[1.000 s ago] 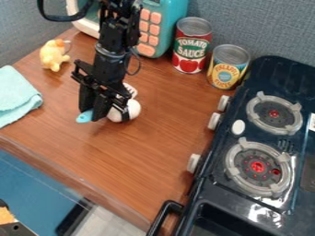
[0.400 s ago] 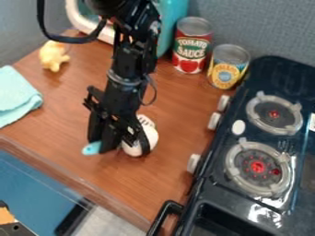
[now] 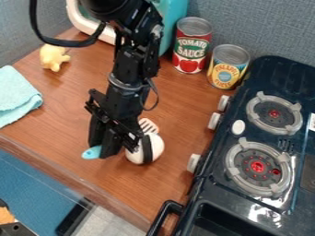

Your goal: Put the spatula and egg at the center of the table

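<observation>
The black gripper [image 3: 128, 156] stands low over the wooden table [image 3: 175, 179], left of the stove, with its fingers mostly closed. The white egg [image 3: 156, 146] lies just right of its fingers, with a dark band across the shell. The light blue handle end of the spatula [image 3: 91, 152] pokes out at the lower left of the gripper. Its pale slotted head shows behind the gripper, just above the egg. The middle of the spatula is hidden by the gripper.
A dark stove [image 3: 212, 184] with knobs stands on the right. Two cans, tomato sauce [image 3: 190, 46] and pineapple [image 3: 228, 68], and a teal toy microwave [image 3: 174, 23] are at the back. A yellow toy [image 3: 53, 57] and a blue cloth [image 3: 17, 97] lie left.
The gripper has come toward the table's front edge and a little right, and the egg and spatula have shifted the same way. Lately the egg has moved slightly further right and forward.
</observation>
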